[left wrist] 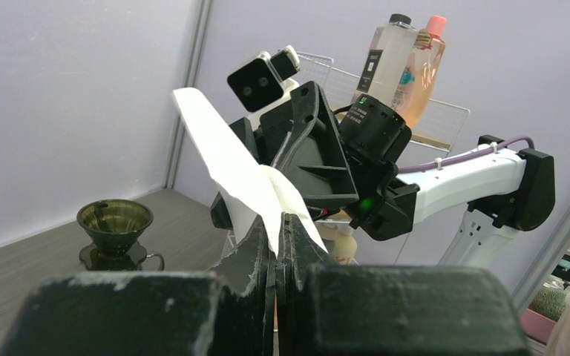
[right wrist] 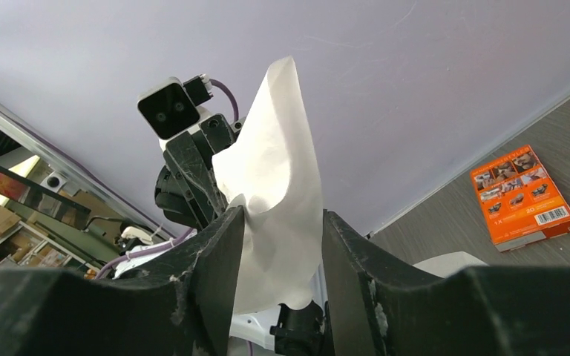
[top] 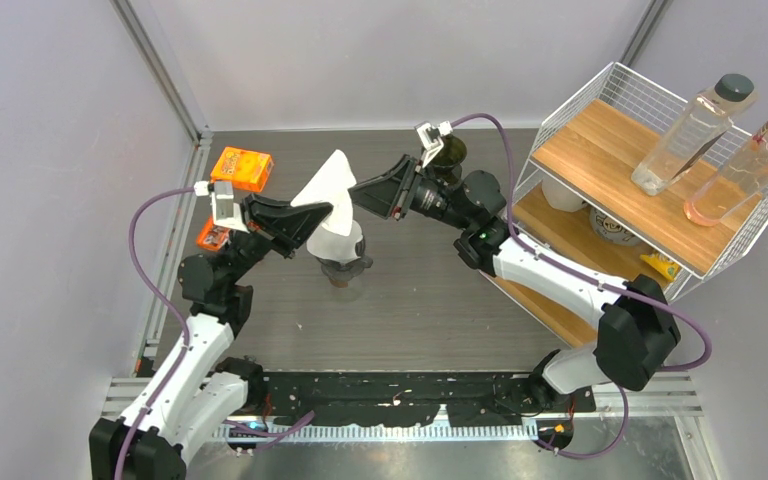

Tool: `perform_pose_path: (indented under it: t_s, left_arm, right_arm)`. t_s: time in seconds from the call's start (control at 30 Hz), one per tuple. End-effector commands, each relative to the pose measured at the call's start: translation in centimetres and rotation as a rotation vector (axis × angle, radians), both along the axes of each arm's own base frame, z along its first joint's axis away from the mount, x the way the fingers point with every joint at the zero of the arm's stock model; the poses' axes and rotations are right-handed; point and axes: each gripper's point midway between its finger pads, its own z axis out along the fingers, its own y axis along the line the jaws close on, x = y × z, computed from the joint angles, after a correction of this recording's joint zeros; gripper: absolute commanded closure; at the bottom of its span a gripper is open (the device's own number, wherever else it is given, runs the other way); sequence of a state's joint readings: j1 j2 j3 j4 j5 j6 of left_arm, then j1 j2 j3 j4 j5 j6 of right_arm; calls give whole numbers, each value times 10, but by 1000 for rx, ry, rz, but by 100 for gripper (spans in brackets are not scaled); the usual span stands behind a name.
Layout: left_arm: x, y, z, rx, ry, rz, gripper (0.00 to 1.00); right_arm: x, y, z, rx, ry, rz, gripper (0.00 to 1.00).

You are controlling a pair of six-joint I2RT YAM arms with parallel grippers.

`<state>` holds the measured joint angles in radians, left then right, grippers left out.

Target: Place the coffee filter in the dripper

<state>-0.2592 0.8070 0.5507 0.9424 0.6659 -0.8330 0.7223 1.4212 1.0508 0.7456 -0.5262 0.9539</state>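
Tightly on coffee filter: left tool

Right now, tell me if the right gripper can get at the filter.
Probably yes: the filter stands between the parted fingers of the right gripper, pinched by the shut left gripper, nothing blocking.

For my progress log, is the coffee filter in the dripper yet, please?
Out: left tool pinches the coffee filter in the air; dripper sits empty.
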Motion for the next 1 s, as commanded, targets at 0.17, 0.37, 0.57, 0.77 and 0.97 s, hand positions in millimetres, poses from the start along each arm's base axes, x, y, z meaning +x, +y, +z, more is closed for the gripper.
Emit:
perform_pose_path:
  t_s: [0.17, 0.37, 0.57, 0.77, 0.97]
  left_arm:
    - [-11, 0, 15, -40, -60, -45, 100]
    - [-16, -1, 20, -53, -73, -69, 100]
    - [-28, 1, 26, -64, -90, -87, 100]
    - [-36, 3, 30, -71, -108, -91, 100]
    - [-33, 3, 29, -71, -99, -88, 100]
  right_arm:
    - [-10, -3, 27, 86, -91, 40, 58]
    - [-22, -3, 28, 89, -132, 90, 57]
    - [-5, -4, 6, -8, -105, -11, 54]
    - [-7, -2, -4, -44, -108, 4, 52]
    - [-22, -2, 3, -3, -130, 83, 51]
